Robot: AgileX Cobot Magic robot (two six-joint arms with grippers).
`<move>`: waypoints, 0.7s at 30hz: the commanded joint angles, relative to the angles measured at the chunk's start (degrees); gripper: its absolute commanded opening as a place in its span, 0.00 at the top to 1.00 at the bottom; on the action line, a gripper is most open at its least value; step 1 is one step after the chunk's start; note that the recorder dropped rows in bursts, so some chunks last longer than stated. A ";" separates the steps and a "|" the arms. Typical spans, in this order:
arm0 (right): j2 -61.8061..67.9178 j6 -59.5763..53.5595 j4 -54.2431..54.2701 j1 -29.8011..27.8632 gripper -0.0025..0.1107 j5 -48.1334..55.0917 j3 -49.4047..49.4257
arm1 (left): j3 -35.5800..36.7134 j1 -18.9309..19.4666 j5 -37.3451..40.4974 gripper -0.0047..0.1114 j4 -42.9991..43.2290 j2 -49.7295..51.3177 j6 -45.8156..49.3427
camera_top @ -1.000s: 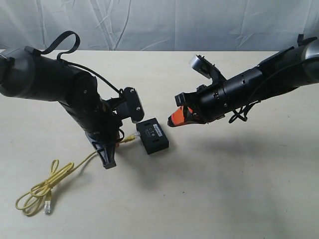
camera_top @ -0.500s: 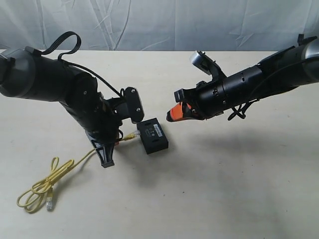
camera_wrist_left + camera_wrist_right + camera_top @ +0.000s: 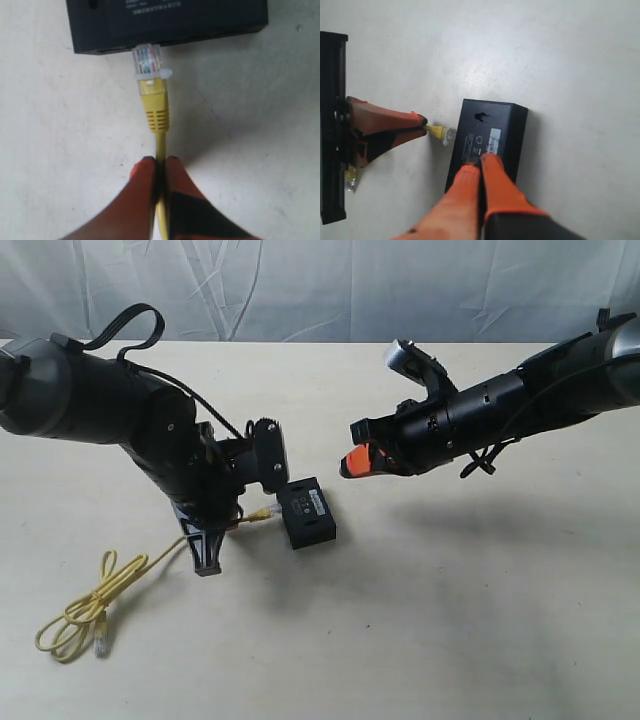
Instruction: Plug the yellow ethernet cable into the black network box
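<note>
Orange fingers (image 3: 142, 185) of the left gripper (image 3: 159, 161) are pressed together on the yellow ethernet cable (image 3: 160, 145), pinching the cord a short way behind its ribbed yellow boot. Beyond the fingertips, the cord runs straight to a clear plug (image 3: 147, 59), whose tip meets the side wall of the black network box (image 3: 165, 20); whether the plug sits inside a socket cannot be told. The box lies flat on the beige tabletop (image 3: 450, 620), near the middle of the exterior view, its top face with small white markings turned up.

The right gripper (image 3: 347, 464) has its orange fingers closed against each other with nothing between them. It hangs above the tabletop, apart from the box and to that box's right in the exterior view; in the right wrist view its tips point down over the box's top face.

Behind the left gripper, the rest of the cable trails across the tabletop to a loose coil (image 3: 85, 608) at the lower left, where the second plug (image 3: 100, 645) lies. A crumpled white cloth (image 3: 300, 290) hangs behind the table.
</note>
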 commanded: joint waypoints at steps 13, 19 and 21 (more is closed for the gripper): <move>1.03 -2.59 0.80 4.00 0.98 -4.68 -0.18 | -0.40 -0.33 -0.63 0.96 3.49 2.00 0.13; 2.21 -2.35 0.80 4.00 0.98 -6.94 -0.18 | -0.40 -0.33 -1.24 0.96 3.49 2.31 0.13; 2.73 -2.35 0.80 4.00 0.98 -7.56 -0.18 | -0.40 -0.33 -1.47 0.96 3.49 2.31 0.13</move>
